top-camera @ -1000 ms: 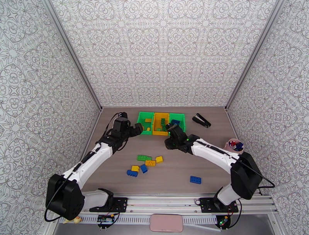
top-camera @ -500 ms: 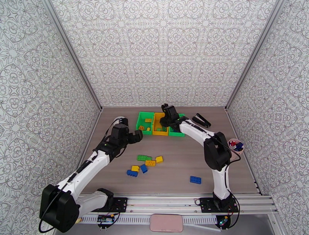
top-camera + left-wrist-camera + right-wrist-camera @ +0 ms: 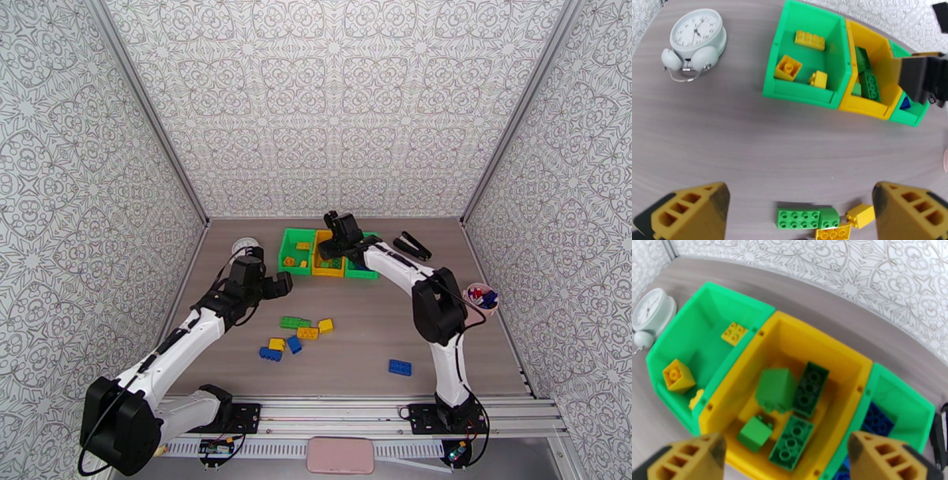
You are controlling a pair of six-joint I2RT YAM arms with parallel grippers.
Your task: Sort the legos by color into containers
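Near the far-left corner of the surface (image 3: 371, 324): one white alarm clock (image 3: 243, 245). Just right of it, left arm stretched forward from its base, elbow low, left gripper (image 3: 283, 286) hovering short of the bins (image 3: 299, 271). Jaws spread wide, empty, touching nothing.

Mid-surface, nearer than that gripper: a cluster of seven loose bricks (image 3: 294, 322), two green, three yellow, two blue.

Along the far edge, three bins joined side by side. Left green bin (image 3: 703, 327) with three yellow bricks (image 3: 788, 68); yellow bin (image 3: 821, 346) in the middle with four green bricks (image 3: 776, 390); right green bin (image 3: 900, 398) with blue bricks (image 3: 877, 421), count unclear.

Right arm reaching far forward and bent leftward at the elbow, right gripper (image 3: 330, 249) poised above the yellow bin, pointing down. Jaws wide apart, empty, clear of the bricks below.

Towards the near edge, right of the middle: one lone blue brick (image 3: 400, 366). Near the far-right corner: one black stapler (image 3: 412, 245). At the right edge: one round pink cup (image 3: 479, 298) with small coloured bits inside.
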